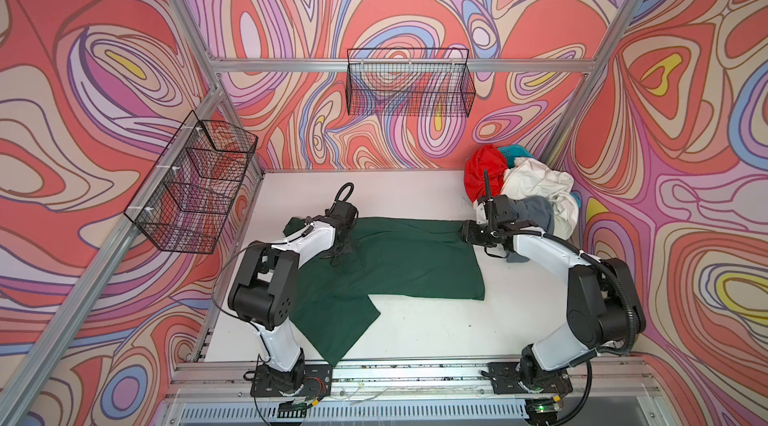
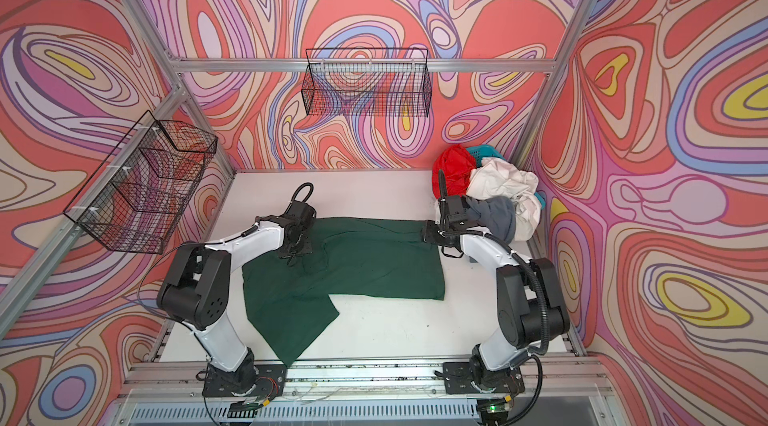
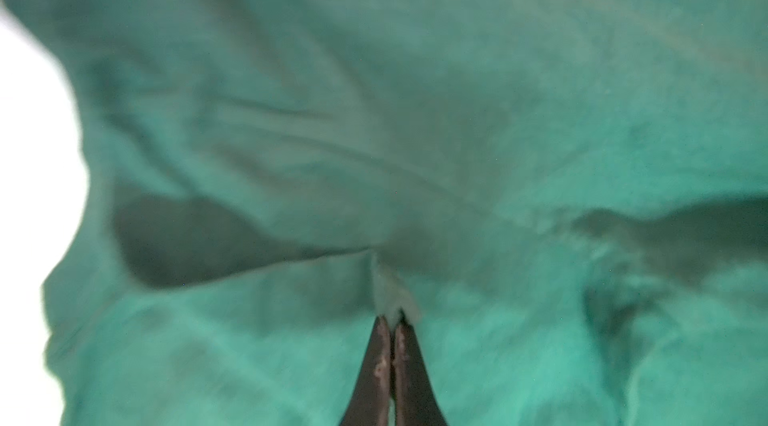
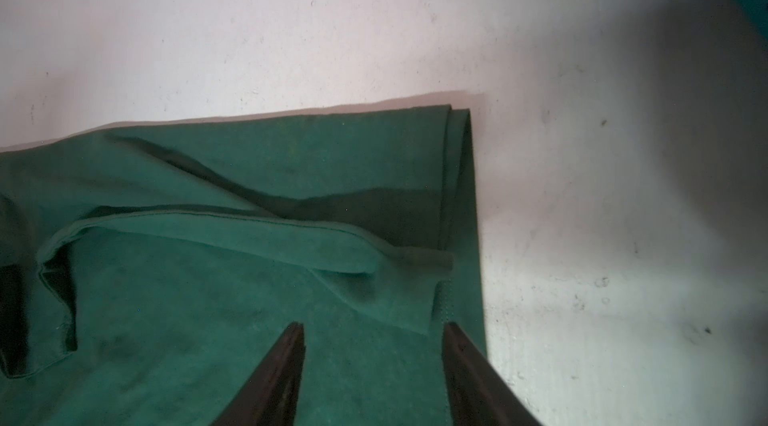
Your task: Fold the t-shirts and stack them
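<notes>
I'm on the first fold of the dark green shirt, spread across the desk middle. My left fingers pinch its cloth near 9 o'clock; my right fingers hang wide over the 2 o'clock corner. Next, I reckon: close right, lift together.

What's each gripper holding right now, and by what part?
Left gripper pinches a small pucker of the dark green t-shirt, inside its edges. Right gripper is open, holding nothing.
</notes>
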You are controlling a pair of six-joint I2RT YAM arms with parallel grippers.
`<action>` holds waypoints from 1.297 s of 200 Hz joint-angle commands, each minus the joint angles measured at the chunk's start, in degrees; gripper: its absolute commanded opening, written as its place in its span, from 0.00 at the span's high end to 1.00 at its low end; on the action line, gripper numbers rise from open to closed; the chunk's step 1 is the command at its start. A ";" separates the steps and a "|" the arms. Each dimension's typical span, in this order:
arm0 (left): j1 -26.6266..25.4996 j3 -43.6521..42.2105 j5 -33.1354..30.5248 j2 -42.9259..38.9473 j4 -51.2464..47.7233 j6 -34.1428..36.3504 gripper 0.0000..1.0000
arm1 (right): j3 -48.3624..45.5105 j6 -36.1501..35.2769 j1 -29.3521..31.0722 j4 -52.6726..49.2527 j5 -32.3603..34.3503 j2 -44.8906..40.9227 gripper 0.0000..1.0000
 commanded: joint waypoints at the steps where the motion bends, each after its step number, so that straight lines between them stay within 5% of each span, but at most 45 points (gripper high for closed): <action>1: -0.16 -5.16 -3.62 -6.49 -1.62 -6.67 1.00 | 1.59 -0.23 0.26 -1.01 2.79 0.59 0.44; 59: 0.00 -19.43 -7.82 -20.60 -1.21 -18.04 1.00 | 4.48 -1.11 2.87 -2.76 8.17 4.28 0.42; 117: 5.71 -23.40 -9.20 -30.29 -2.24 -19.04 1.00 | 5.51 -0.56 4.47 -0.72 9.75 8.36 0.43; 159: 7.59 -23.11 -6.92 -28.92 -1.37 -16.67 1.00 | 5.59 -0.70 5.43 0.78 12.65 9.13 0.60; 206: 8.96 -24.19 -5.57 -26.65 0.09 -16.62 1.00 | 3.50 -0.86 5.61 1.95 15.01 7.52 1.00; 259: 11.11 -25.35 -3.35 -25.95 2.47 -15.58 1.00 | -2.66 1.47 5.56 4.87 17.61 1.75 1.00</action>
